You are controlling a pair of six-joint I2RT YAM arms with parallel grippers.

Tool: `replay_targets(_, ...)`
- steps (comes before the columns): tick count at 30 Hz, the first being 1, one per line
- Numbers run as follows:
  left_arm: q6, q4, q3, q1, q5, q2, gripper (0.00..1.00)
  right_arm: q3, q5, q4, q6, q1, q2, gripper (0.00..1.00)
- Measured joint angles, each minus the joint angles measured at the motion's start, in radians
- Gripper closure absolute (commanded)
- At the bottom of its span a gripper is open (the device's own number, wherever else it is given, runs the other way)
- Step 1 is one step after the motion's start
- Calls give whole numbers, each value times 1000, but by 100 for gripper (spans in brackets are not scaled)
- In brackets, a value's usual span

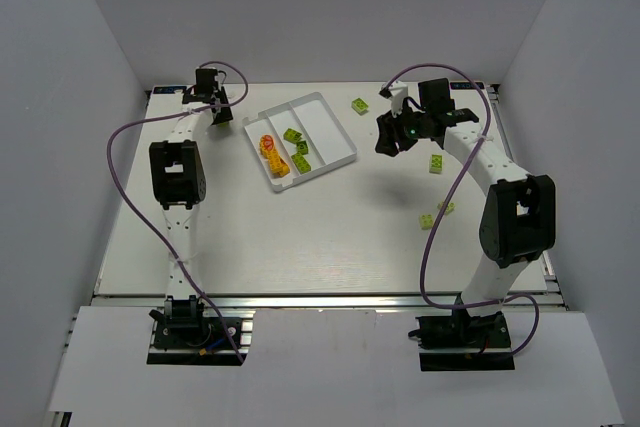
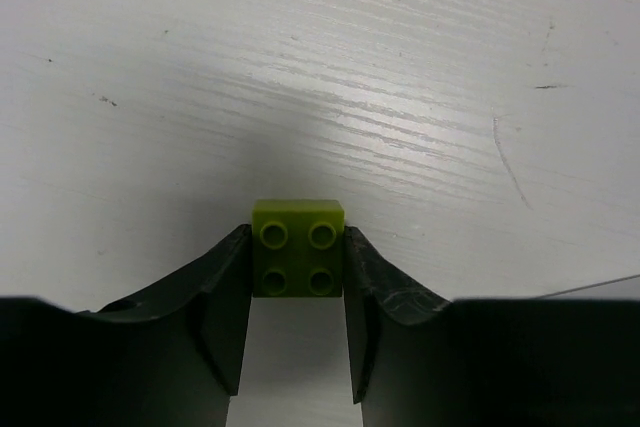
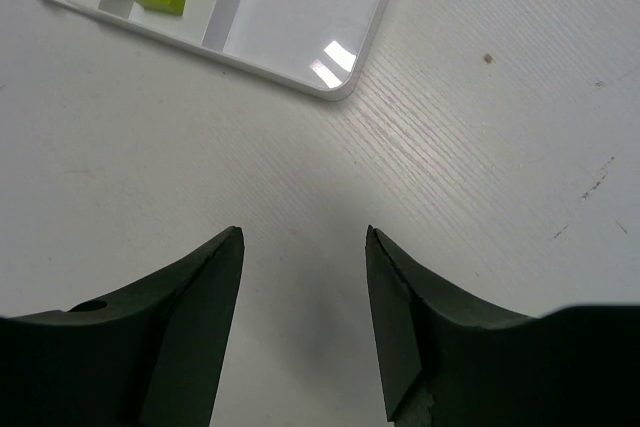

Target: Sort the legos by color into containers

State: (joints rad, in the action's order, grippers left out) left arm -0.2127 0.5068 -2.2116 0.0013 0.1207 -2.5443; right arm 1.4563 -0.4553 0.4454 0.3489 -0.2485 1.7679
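Brick (image 2: pixel 297 260): lime green, square, four studs up, pinched in my left claw (image 2: pixel 296 242); right claw (image 3: pixel 304 237) spread.

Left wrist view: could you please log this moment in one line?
left end effector closed on green lego | right end effector open, empty

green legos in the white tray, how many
3 lime green plastic bricks, all in the flat white plastic tray's middle compartment: one far, one midway, one near. None seems hidden.
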Motion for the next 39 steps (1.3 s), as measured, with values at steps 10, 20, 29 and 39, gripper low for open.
replay_targets(10, -66, -87, 210, -6, -11, 130, 91, 0, 0, -1, 0, 0, -4, 45)
replay_targets(20, -252, -199, 374, -85, -300, 415, 90, -16, 30, -19, -37, 2, -4, 100)
replay_targets(29, -324, -135, 333, -235, -397, 343, 79, -16, 82, -36, -113, 40, -4, 19)
replay_targets(39, -347, -24, 211, -243, -338, 195, 40, -16, 114, -35, -163, 126, 10, 23)
